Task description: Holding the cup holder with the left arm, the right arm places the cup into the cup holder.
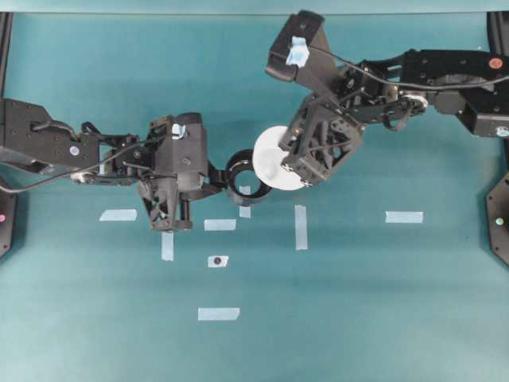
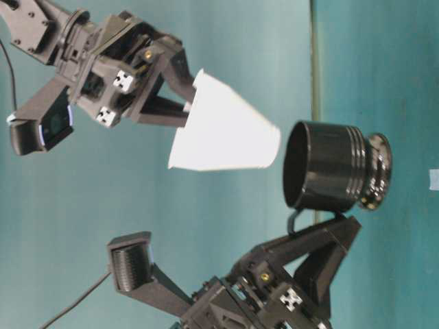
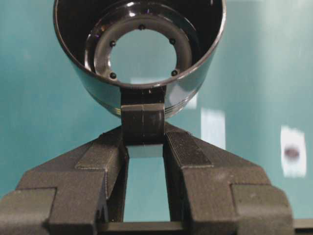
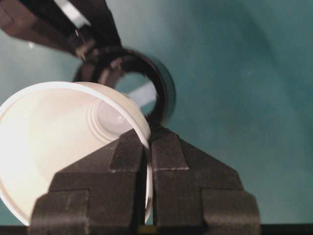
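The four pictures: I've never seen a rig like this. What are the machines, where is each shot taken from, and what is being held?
These are two black robot arms over a teal table. One picture looks straight down, one looks from table level and appears turned sideways, and two come from cameras mounted on the wrists, looking out past the fingers.

The left gripper is shut on the stubby handle of a black cup holder, a ring open at the bottom, lifted off the table. The right gripper pinches the rim of a white cup. The cup is beside the holder, base toward its opening, not yet inside.

On the table lie only pale tape strips.
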Controlling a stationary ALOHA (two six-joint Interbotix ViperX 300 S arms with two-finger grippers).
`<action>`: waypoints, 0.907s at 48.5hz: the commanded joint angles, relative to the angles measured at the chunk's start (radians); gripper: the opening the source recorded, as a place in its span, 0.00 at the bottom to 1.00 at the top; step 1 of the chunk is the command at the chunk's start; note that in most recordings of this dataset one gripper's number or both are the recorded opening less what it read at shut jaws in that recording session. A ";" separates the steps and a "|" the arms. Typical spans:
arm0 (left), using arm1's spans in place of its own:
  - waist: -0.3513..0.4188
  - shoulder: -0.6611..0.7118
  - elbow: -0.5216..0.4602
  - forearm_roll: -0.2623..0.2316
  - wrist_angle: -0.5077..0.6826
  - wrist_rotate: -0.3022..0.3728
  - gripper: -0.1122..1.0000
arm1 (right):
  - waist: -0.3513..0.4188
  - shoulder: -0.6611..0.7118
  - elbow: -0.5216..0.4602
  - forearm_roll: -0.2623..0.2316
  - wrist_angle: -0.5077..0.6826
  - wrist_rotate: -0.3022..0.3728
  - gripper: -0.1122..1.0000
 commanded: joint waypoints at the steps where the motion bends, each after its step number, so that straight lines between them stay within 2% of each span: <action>1: -0.002 -0.021 -0.026 0.002 -0.028 0.000 0.32 | -0.002 -0.034 -0.029 0.003 -0.035 0.011 0.13; 11: -0.002 -0.020 -0.035 0.003 -0.046 0.000 0.32 | -0.002 0.006 -0.054 0.003 -0.038 0.011 0.13; 30: -0.003 -0.021 -0.040 0.002 -0.048 0.000 0.32 | 0.005 0.078 -0.135 -0.014 0.094 0.003 0.13; 44: -0.006 -0.025 -0.037 0.002 -0.048 0.000 0.32 | 0.011 0.081 -0.143 -0.020 0.107 0.005 0.13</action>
